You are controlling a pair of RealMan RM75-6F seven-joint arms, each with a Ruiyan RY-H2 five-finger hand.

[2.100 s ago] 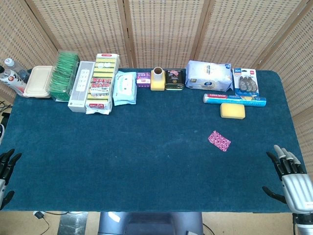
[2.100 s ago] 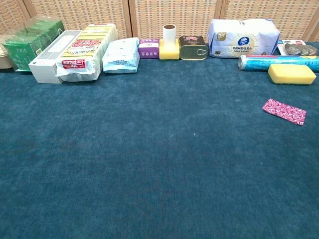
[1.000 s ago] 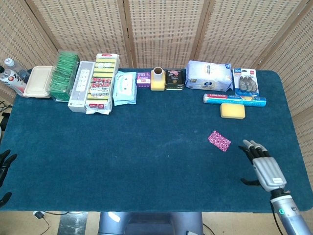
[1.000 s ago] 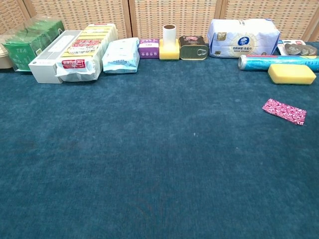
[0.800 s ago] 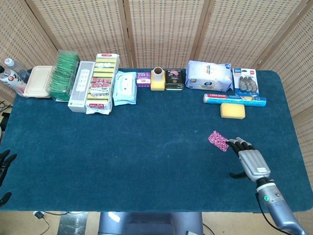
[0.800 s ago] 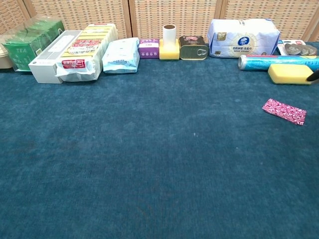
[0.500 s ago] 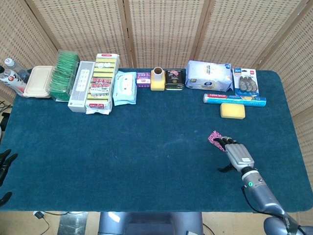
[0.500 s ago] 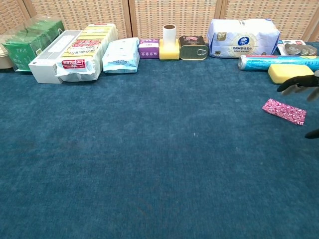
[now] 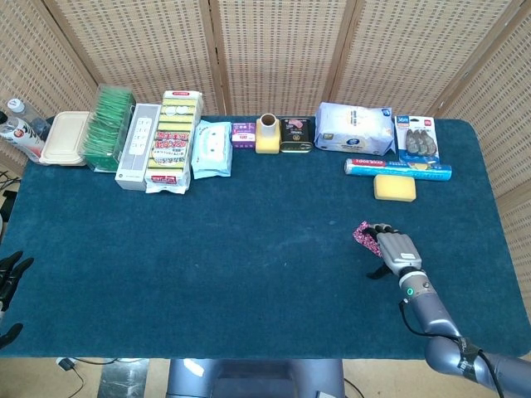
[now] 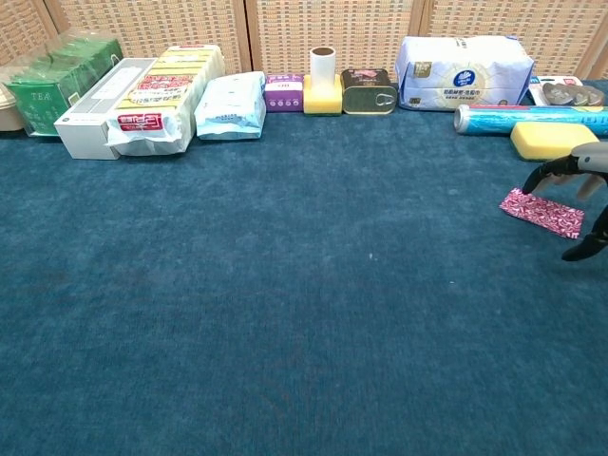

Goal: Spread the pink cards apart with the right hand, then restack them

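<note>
The small stack of pink patterned cards lies flat on the dark blue carpeted counter, nearer the camera than the yellow rectangular sponge and well apart from it. The right hand, grey with black fingers, hangs over the cards' right half, palm down, its fingers spread and bent down toward the stack; in the head view it covers part of the cards. It grips nothing, and whether its fingertips touch the top card cannot be told. The thumb points down to the counter just on the near side of the cards. The left hand shows only at the counter's near left edge, far from the sponge, its black fingers apart and holding nothing.
</note>
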